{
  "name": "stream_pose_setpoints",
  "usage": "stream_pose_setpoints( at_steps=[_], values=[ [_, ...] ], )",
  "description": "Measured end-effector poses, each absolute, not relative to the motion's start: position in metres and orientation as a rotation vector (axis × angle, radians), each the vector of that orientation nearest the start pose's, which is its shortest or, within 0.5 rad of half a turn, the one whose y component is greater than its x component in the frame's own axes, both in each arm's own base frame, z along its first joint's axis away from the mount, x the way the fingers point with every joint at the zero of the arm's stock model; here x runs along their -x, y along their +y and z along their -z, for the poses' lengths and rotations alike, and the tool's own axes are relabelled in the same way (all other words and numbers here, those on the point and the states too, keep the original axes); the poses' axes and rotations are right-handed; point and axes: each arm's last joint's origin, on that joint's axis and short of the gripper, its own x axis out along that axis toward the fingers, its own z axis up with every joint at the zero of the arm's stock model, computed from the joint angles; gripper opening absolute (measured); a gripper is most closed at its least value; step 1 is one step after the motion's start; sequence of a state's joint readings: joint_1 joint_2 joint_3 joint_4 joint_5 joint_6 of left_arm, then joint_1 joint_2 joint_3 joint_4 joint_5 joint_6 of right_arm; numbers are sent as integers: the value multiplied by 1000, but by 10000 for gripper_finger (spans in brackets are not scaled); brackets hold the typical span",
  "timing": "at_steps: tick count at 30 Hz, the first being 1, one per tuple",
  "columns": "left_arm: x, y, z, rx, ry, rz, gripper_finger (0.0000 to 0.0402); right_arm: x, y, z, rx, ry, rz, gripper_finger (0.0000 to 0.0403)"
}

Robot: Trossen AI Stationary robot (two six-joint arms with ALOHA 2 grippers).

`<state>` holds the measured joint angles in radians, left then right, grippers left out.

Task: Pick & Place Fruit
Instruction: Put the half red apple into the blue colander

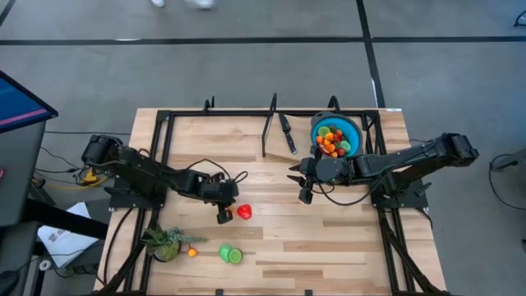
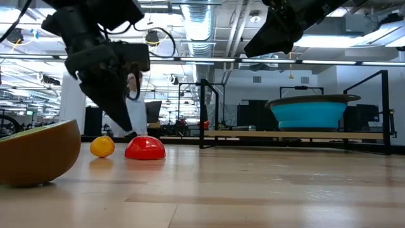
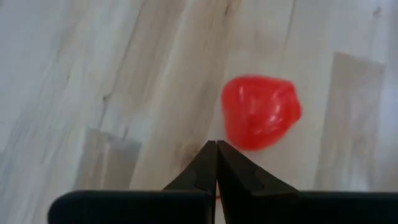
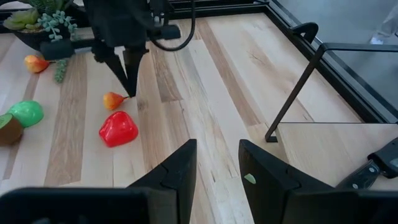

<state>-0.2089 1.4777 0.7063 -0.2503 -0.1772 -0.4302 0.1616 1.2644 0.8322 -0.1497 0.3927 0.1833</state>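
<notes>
Wooden slat table [image 1: 329, 238] with a black frame, grey floor around it, open lab room behind in the low view. Left gripper [image 1: 223, 215] is down near the table, fingers pressed fully together and holding a small orange-red fruit by its stem — its tips sit just beside a red fruit [image 1: 244, 211] that lies on the wood, not touching as far as the left wrist view shows. Right gripper [image 1: 306, 196] hovers above the table mid-board, jaws partly apart with nothing between them. Blue bowl [image 1: 350, 129] at the far right corner of the table is already piled with small red, orange and green fruits [image 1: 331, 141]. Loose fruit on the near left side — a small orange one [image 1: 192, 252], a bright green one [image 1: 225, 252] next to a cut green piece [image 1: 236, 256]. Spiky green plant [image 1: 167, 242] just left of those. Black-handled knife [image 1: 287, 132] lies near the bowl, apart from it.
</notes>
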Motion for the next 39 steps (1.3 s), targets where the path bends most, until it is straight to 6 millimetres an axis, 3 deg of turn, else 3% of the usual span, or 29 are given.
stream_pose_setpoints(
  at_steps=[7,12,17,25,28,31,39],
  values=[
    [-282,-58,-136,219,1102,-116,1,-265,32,-255,-10,539,273,112],
    [-296,-62,-133,241,1116,-90,1,-265,32,-255,-7,542,273,112],
    [-314,-68,-142,271,1018,-41,1,-264,33,-254,-6,552,270,112],
    [-330,-79,-129,282,907,11,1,-263,36,-252,4,571,260,112],
    [-328,-77,-134,243,886,0,1,-262,36,-252,7,581,260,112],
    [-322,-74,-151,181,815,-22,1,-261,35,-250,15,604,262,112],
    [-274,-58,-181,99,619,-45,1,-262,37,-250,-15,602,186,112]
  ],
)
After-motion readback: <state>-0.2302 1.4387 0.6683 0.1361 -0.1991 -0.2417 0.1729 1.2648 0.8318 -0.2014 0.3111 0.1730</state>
